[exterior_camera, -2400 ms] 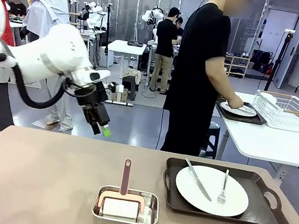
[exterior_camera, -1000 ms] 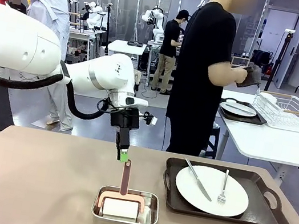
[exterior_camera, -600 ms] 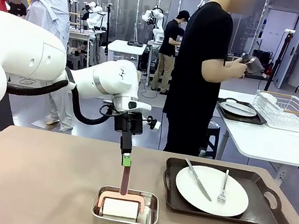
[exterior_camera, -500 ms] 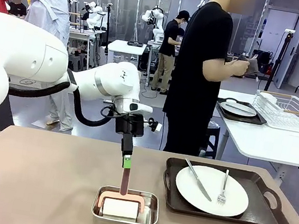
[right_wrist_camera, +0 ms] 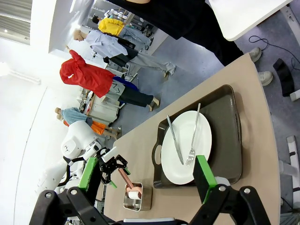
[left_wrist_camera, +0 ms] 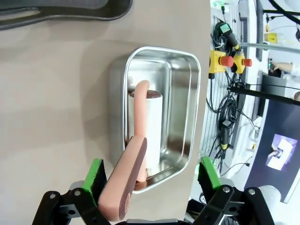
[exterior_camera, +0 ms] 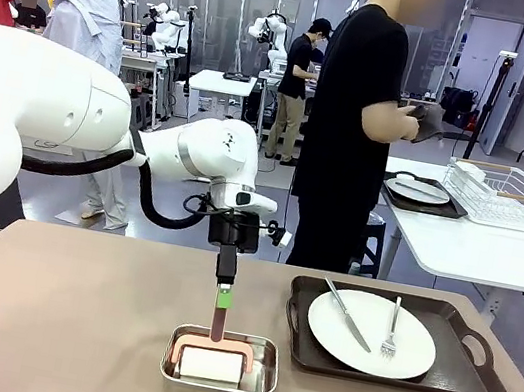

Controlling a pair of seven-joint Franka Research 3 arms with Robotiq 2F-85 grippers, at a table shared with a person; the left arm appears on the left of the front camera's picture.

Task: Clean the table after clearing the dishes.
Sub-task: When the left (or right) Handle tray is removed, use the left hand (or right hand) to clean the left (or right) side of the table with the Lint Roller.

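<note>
Table [exterior_camera: 67,324]: tan top, nearest surface, not yet wiped. Right part taken by tray [exterior_camera: 453,377] with plate [exterior_camera: 372,333], knife [exterior_camera: 347,315], fork [exterior_camera: 392,331]. Steel pan [exterior_camera: 216,386] near centre holds roller [exterior_camera: 210,362], pink handle [exterior_camera: 217,322] rising toward far side. Left gripper [exterior_camera: 223,299] at handle tip, jaws apart, straddling it. Wrist view: handle close to one pad [left_wrist_camera: 97,173], off-centre. Advice: centre jaws on handle, sink lower, clamp firmly, lift straight so pan stays put. Right gripper [right_wrist_camera: 146,173] spread wide, empty, high, off to the side of tray.
</note>
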